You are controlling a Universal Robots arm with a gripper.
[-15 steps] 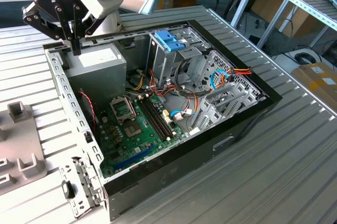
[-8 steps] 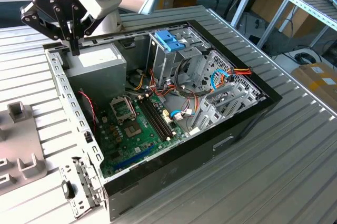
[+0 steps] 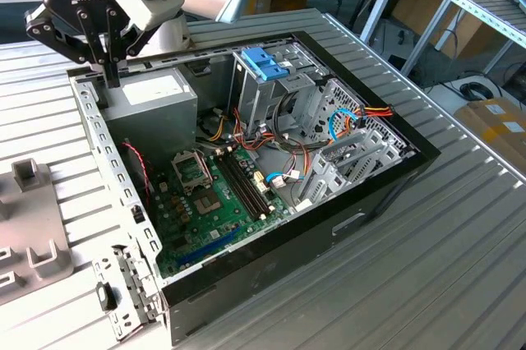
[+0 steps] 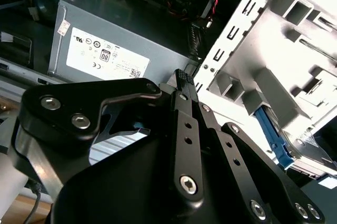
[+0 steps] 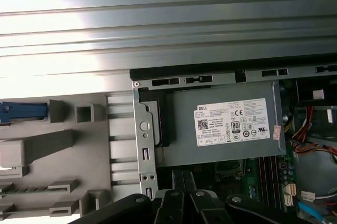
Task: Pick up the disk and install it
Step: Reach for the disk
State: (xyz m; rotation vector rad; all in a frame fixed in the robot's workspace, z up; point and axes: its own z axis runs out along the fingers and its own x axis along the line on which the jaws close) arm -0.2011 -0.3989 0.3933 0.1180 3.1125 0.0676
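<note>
The disk shows as a blue plastic edge (image 4: 273, 135) with grey metal beside it, resting in the grey fixture (image 4: 274, 66). In the first wrist view its blue frame (image 5: 21, 111) lies at the far end of that fixture (image 5: 58, 145). My gripper (image 3: 109, 77) hangs over the open computer case's corner at the exterior view's upper left, beside the power-supply box (image 3: 152, 91). Its fingers (image 4: 183, 84) are shut together with nothing between them. The gripper is apart from the disk.
The open computer case (image 3: 329, 235) lies on a ribbed metal table (image 3: 460, 268). Inside are a motherboard (image 3: 214, 202), loose cables and a tall metal cage with a blue handle (image 3: 265, 64). The grey fixture (image 3: 33, 235) sits at the exterior view's left.
</note>
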